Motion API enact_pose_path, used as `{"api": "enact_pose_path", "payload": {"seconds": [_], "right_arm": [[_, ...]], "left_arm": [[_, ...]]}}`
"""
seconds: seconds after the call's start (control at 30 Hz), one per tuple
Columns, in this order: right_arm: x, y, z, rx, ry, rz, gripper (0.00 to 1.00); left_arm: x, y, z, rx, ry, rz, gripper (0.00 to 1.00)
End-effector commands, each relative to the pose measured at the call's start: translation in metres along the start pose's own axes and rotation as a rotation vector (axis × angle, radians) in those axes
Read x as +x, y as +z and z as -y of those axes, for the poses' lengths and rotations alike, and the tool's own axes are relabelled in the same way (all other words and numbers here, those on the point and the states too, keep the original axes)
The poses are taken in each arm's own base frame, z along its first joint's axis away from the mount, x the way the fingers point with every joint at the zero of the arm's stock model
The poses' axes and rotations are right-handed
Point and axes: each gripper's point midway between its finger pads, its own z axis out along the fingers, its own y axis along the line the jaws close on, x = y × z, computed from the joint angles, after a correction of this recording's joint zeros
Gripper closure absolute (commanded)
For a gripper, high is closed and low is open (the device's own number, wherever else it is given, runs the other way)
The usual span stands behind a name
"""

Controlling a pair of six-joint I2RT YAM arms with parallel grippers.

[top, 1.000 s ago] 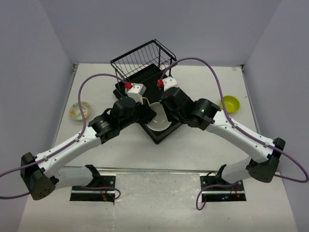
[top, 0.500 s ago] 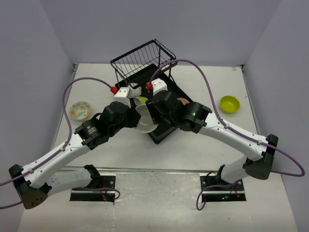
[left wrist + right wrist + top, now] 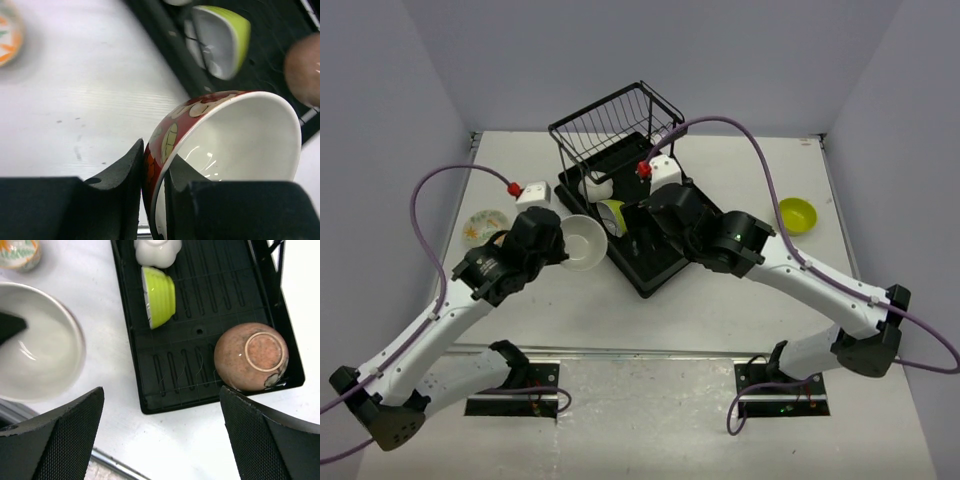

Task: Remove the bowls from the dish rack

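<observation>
My left gripper [image 3: 155,165] is shut on the rim of a bowl [image 3: 235,135], red-patterned outside and white inside. It holds the bowl [image 3: 582,242] tilted above the table, just left of the dish rack [image 3: 650,285]. My right gripper [image 3: 161,390] stands wide open and empty over the near end of the rack [image 3: 210,295]. On the tray are a lime-green bowl [image 3: 160,296] on its side, a white bowl [image 3: 157,251] upside down and a tan-brown bowl [image 3: 250,356] upside down in the corner.
A second lime-green bowl [image 3: 796,213] sits on the table at the right. An orange-patterned bowl [image 3: 485,225] sits at the left, beyond my left arm. The wire basket [image 3: 615,125] rises at the rack's far end.
My left gripper has carried the bowl leftward off the rack. My right gripper has opened, let go of that bowl and drawn back slightly over the tray.
</observation>
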Motion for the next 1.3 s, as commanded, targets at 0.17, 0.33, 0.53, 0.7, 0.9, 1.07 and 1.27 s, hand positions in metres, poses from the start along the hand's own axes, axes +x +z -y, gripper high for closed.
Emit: {"api": "enact_pose_path", "payload": {"seconds": [0.17,0.33,0.53,0.7,0.9,1.07,1.27], "right_arm": [[0.002,-0.016,0.053,0.088,0.11,0.033,0.01],[0.018,0.011,0.061,0.099,0.119,0.01,0.01],[0.019,0.062,0.061,0.152,0.067,0.03,0.17],[0.0,0.089,0.05,0.161,0.017,0.047,0.34],[-0.007,0.097,0.043,0.148,0.025,0.069,0.41],[-0.019,0.075,0.048,0.12,0.057,0.167,0.41],[-0.023,0.052,0.042,0.044,0.105,0.173,0.42]], "left_arm": [[-0.008,0.002,-0.101,-0.297,-0.159,-0.015,1.0],[0.013,0.026,-0.131,-0.342,-0.208,-0.109,1.0],[0.017,0.037,-0.17,-0.472,-0.269,-0.163,1.0],[0.02,0.037,-0.191,-0.5,-0.331,-0.217,1.0],[0.029,0.028,-0.227,-0.547,-0.387,-0.246,1.0],[0.048,0.033,-0.256,-0.604,-0.474,-0.317,1.0],[0.068,0.036,-0.286,-0.604,-0.625,-0.348,1.0]]}}
